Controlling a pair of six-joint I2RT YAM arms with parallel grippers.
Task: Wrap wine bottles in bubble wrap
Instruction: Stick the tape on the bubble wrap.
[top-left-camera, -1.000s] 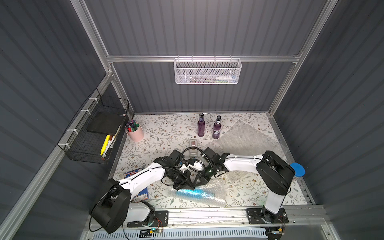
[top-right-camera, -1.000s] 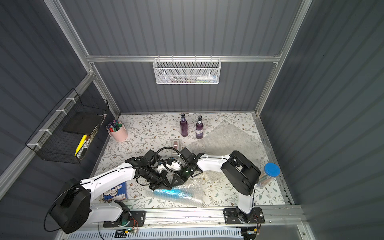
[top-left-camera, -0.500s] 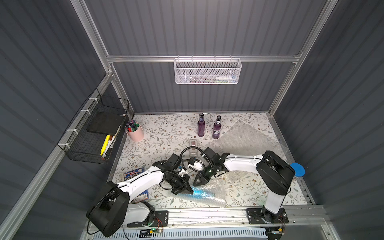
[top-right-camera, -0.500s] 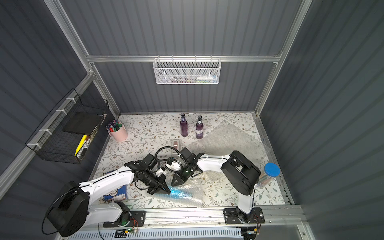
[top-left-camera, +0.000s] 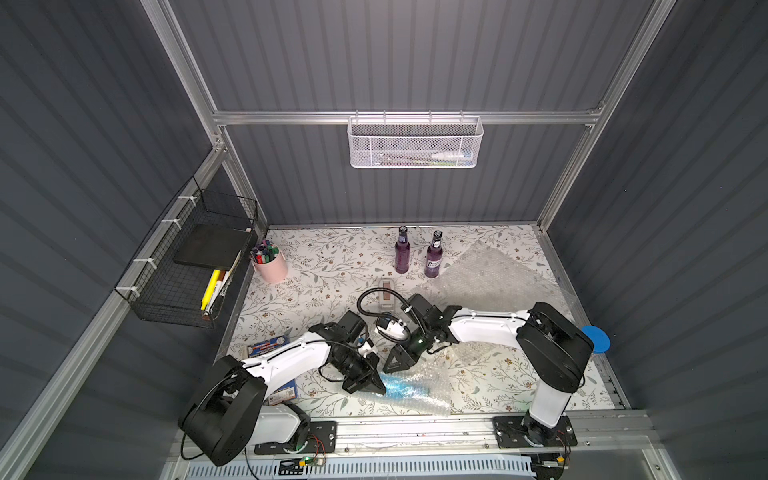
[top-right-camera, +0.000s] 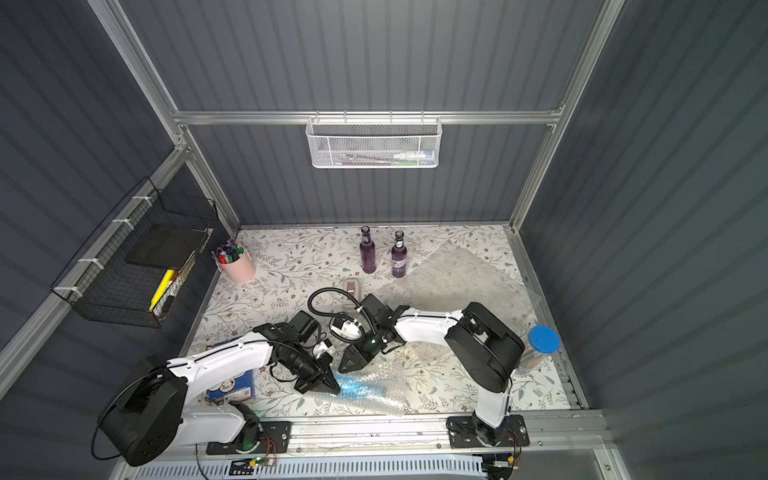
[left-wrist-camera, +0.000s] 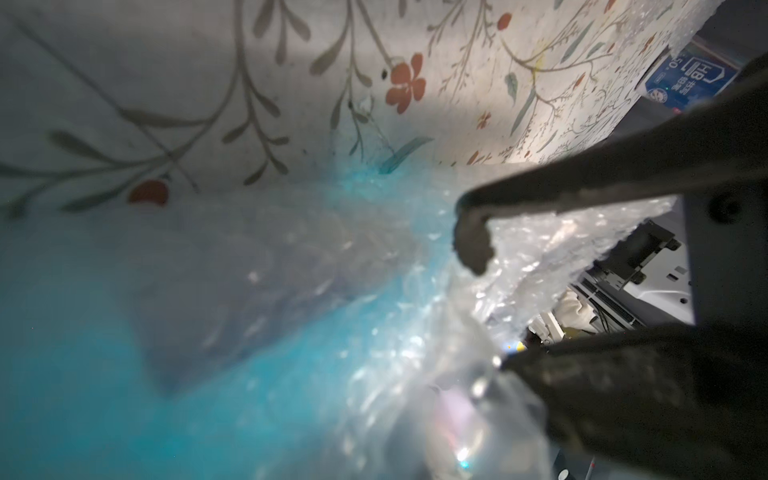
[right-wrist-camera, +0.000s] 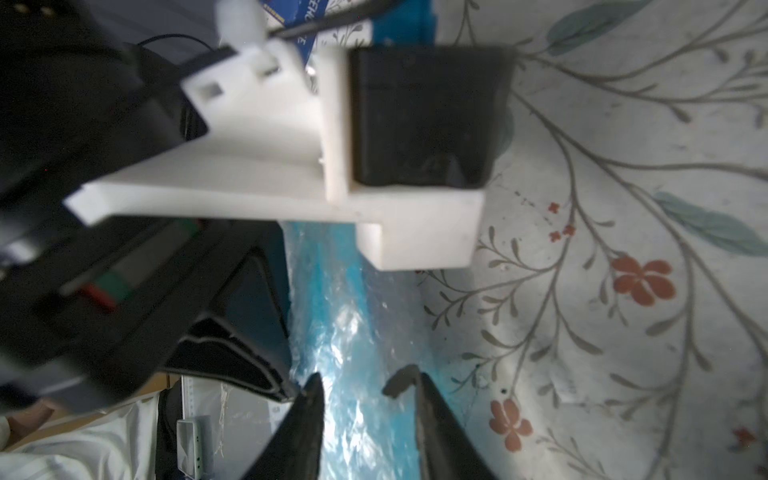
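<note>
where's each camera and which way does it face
Top views: high behind the arms, looking down at the table; left arm, right arm whole.
Left wrist: on its arm, looks past the left tool at the blue bottle.
Right wrist: on its arm, looks past the right tool at that bottle and the left arm's white bracket.
Shared: both wrists see the bottle in bubble wrap.

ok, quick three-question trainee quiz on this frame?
1. True or false: the blue bottle stands upright.
2. What is it lying in? A) wrap B) cloth C) foil
3. How many purple bottles stand at the back?
Key: 1 false, it lies on its side; 2 A; 3 two.
</note>
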